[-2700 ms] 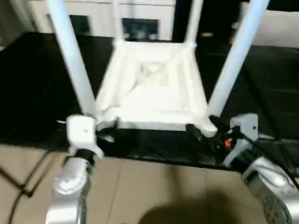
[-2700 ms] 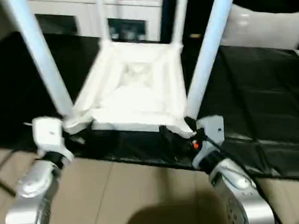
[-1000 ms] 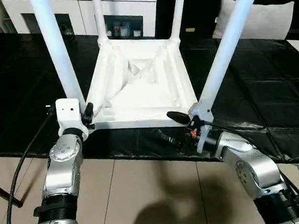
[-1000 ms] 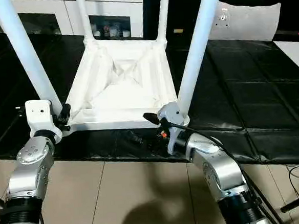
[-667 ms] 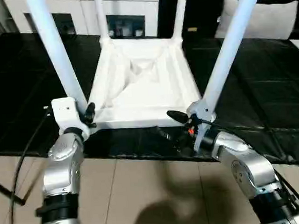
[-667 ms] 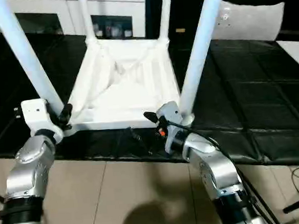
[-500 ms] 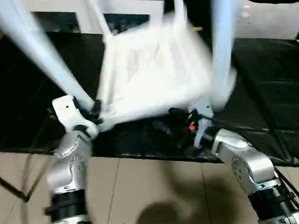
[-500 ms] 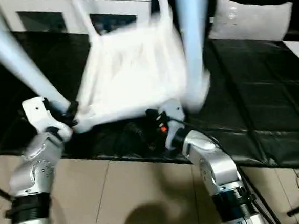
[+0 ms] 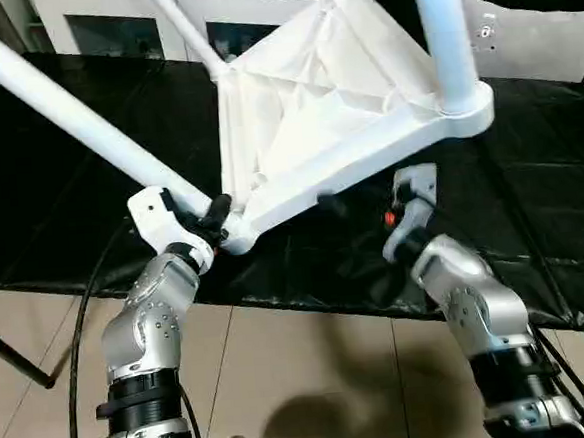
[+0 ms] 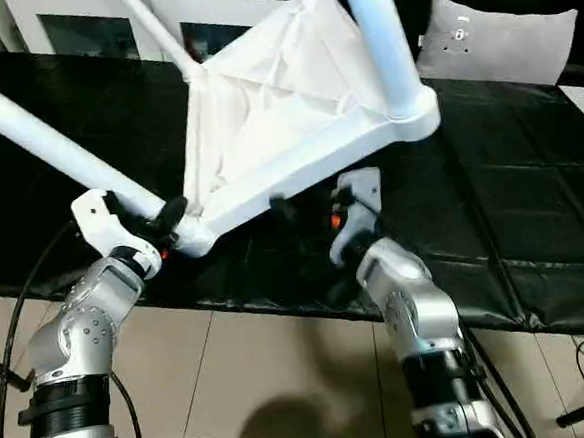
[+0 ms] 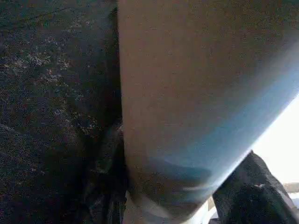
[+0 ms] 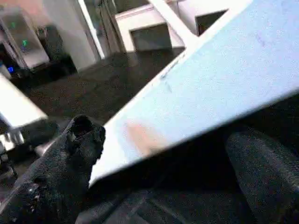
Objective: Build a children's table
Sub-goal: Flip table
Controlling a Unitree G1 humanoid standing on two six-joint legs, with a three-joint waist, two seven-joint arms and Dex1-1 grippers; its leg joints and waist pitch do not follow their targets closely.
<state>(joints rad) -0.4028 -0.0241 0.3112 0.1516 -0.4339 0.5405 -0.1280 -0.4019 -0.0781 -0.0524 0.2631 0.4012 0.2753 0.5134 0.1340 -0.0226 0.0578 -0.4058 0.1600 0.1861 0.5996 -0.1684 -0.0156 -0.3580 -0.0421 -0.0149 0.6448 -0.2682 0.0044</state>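
The children's table (image 9: 334, 106) is smooth, glossy white plastic, lying upside down and tilted: its square top is raised on the right and dips to the low corner on the left, with its hollow underside facing up and raised ribs crossing it in an X. Round sockets sit at the corners, each holding a long tapered round leg; the near left leg (image 9: 74, 114) slants away up and to the left, and the near right leg (image 9: 444, 28) rises from a thick ring-shaped socket (image 9: 464, 102) at the high corner. The table hangs over a surface (image 9: 58, 175) covered in matte black sheeting with seams that divide it into panels. The left claw (image 9: 210, 217), two black fingers on a white block, pinches the near left leg just beside its socket at the low corner; in the left wrist view that leg (image 11: 196, 93) fills the space between the fingers. The right claw (image 10: 316, 202) is spread wide just beneath the table's near rim, which runs as a flat pale edge (image 12: 210, 93) between the two black rubbery fingers (image 12: 60, 163) in the right wrist view; whether they touch it I cannot tell. A white cabinet (image 9: 118, 21) with dark glass doors stands beyond, and a pale grey cushion (image 9: 530, 42) lies on the right. Beige tiles (image 9: 313, 378) cover the floor.
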